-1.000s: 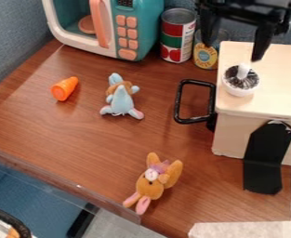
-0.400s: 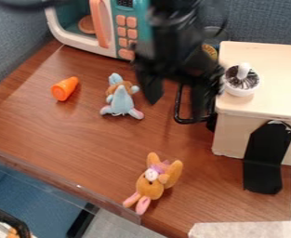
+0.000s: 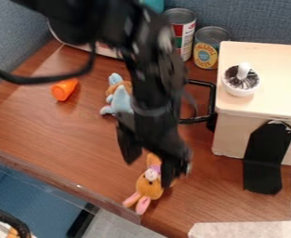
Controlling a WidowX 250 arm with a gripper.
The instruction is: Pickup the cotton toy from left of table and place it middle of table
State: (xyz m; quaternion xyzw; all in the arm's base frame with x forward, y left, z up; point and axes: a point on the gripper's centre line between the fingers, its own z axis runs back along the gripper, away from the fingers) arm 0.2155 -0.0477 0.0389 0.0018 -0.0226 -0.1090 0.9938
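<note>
A blue plush toy [image 3: 118, 101] is partly hidden, with an orange toy carrot [image 3: 63, 90] near it on the far left. Behind them, the pale casing showing is probably a toy microwave [image 3: 102, 50]. A tall tin can [image 3: 185, 36] with red and green on its label stands beside a shorter pineapple can [image 3: 205, 55], whose label is yellow. On the right, a pale wooden box [image 3: 230, 135] holds a small white bowl [image 3: 240, 89] on its top. A black rectangular handle [image 3: 211, 100] juts out at the box's left side, and a black strap [image 3: 263, 162] hangs down its front.
</note>
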